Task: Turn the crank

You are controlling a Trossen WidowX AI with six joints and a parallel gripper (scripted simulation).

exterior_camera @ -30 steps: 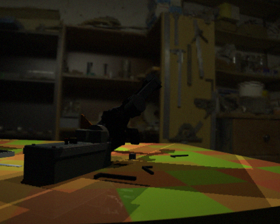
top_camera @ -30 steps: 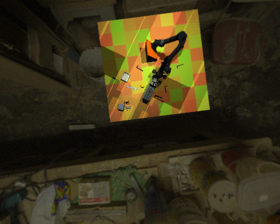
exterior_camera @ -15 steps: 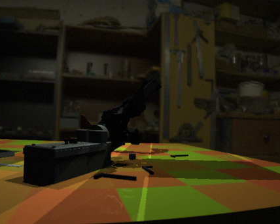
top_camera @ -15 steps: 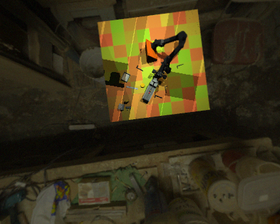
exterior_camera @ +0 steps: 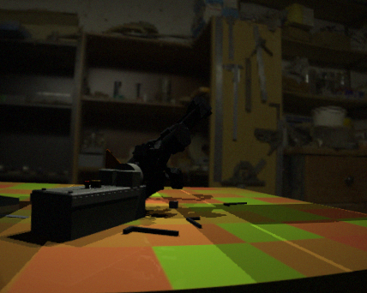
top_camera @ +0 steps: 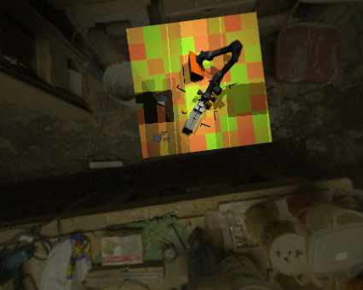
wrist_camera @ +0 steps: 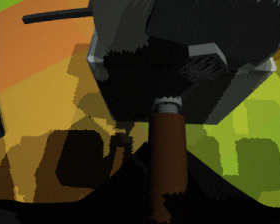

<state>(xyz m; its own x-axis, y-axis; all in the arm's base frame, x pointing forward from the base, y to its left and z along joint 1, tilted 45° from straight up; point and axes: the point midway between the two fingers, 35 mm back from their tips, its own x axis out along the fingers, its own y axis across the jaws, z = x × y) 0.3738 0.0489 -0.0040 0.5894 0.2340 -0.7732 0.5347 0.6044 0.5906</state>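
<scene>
The machine, a long grey box (top_camera: 190,125) (exterior_camera: 95,211), lies slantwise on the table, with its crank end toward the arm. A small red pointer (top_camera: 194,119) (exterior_camera: 87,184) shows on its top; the brass marks are too small and dark to tell, so its level against them cannot be read. In the wrist view the crank's red-brown handle (wrist_camera: 167,140) sticks out from a grey collar (wrist_camera: 167,105) below the dark machine end. My gripper (top_camera: 204,102) (wrist_camera: 160,148) is shut on the handle. The fingertips are dark and partly hidden in shadow.
An orange wedge (top_camera: 195,65) stands near the arm's base. Black angled bars (top_camera: 205,125) (exterior_camera: 155,231) (wrist_camera: 56,16) lie around the machine. A small yellow piece (top_camera: 184,111), a grey block (top_camera: 162,100) and grey scraps (top_camera: 157,137) lie to its left in the top view.
</scene>
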